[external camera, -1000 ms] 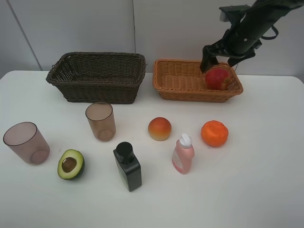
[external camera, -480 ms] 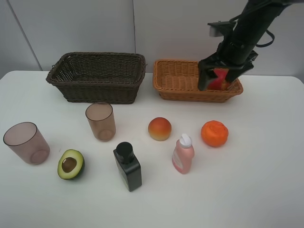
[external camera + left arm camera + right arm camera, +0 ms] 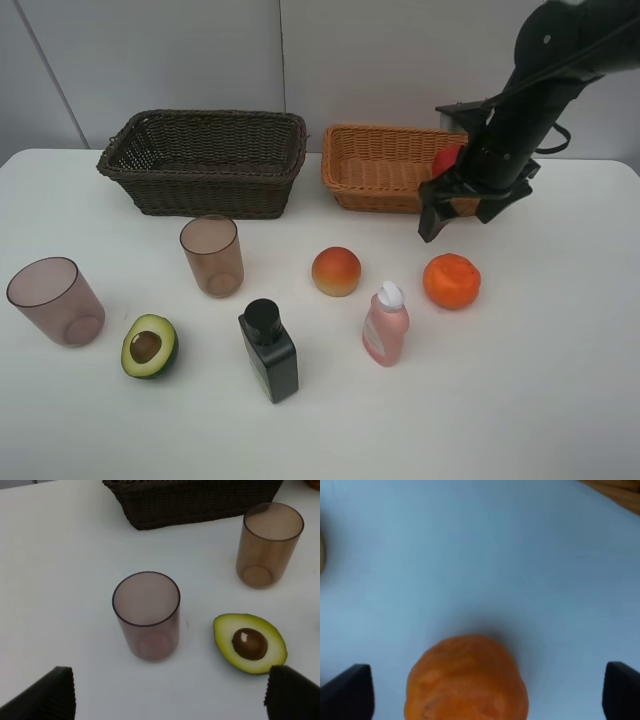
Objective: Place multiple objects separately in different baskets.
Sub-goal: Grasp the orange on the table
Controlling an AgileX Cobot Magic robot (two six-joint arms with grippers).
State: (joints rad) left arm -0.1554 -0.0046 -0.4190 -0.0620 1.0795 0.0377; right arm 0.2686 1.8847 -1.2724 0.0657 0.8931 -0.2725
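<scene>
Tangerine (image 3: 451, 280) sits beneath the spread right jaws.

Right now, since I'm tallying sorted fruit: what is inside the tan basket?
Only a sliver of the red apple shows at the right end of the tan basket; the right arm covers the rest of it and that corner.

baskets (image 3: 205, 160): woven wicker | cups (image 3: 146, 615): translucent plastic | table (image 3: 560, 380): smooth matt
</scene>
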